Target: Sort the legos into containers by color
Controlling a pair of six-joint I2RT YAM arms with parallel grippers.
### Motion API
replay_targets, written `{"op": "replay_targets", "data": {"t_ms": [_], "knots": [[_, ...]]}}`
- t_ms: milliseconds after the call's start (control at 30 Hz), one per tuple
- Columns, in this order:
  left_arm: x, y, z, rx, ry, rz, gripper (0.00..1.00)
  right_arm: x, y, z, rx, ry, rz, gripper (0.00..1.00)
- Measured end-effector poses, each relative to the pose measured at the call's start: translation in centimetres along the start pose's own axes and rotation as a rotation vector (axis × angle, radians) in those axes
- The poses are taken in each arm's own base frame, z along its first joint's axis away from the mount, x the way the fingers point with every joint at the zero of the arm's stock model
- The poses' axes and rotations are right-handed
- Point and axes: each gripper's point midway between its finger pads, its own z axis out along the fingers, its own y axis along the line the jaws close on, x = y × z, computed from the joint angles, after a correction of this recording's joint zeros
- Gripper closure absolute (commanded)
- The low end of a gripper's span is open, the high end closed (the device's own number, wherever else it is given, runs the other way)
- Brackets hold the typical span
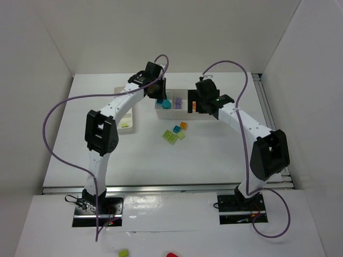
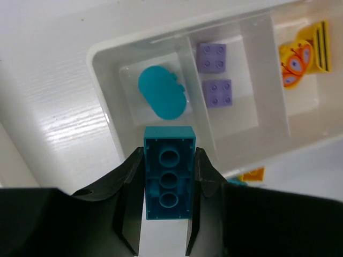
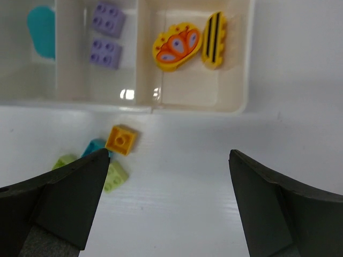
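left gripper (image 2: 169, 160): you have it clamped on a teal brick (image 2: 169, 187), 1 finger on each long side, with the hollow underside facing your wrist camera.
teal brick, place: it is held above the long tray (image 2: 102, 64), its far end over the near wall of the left compartment. you cannot tell whether it touches that wall.
right gripper (image 3: 169, 184): its jaws are spread wide with nothing between the fingers, and it hangs over the table on the near side of the long tray.
left compartment: 1 rounded teal piece (image 2: 162, 92).
middle compartment: 2 purple bricks (image 2: 211, 56), one behind the other, studs up.
right compartment: a yellow-orange butterfly piece (image 3: 176, 46) and a yellow striped piece (image 3: 214, 40), just beside each other.
loose on the table: near the tray's front wall you have an orange brick (image 3: 121, 140) just beside a small teal brick (image 3: 95, 146), with 2 lime bricks (image 3: 115, 175) close by.
small tray (image 1: 127, 116): it sits left of the long tray, partly under your left arm, with 1 lime piece (image 1: 125, 125) in it.
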Motion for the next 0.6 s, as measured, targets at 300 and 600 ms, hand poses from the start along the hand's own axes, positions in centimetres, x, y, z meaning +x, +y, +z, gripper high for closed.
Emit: {"op": "replay_targets", "data": {"t_ms": [300,600], "knots": [[0.8,1.8,4.1,-0.047,0.047,-0.032,0.14,7.7,5.7,-1.0,-0.138,0.144,-0.046,0.01],[-0.7,1.0,-0.7,-0.015,-0.002,-0.033,0.15,11.6,7.6,0.3,-0.175,0.236,-0.061,0.11]]}}
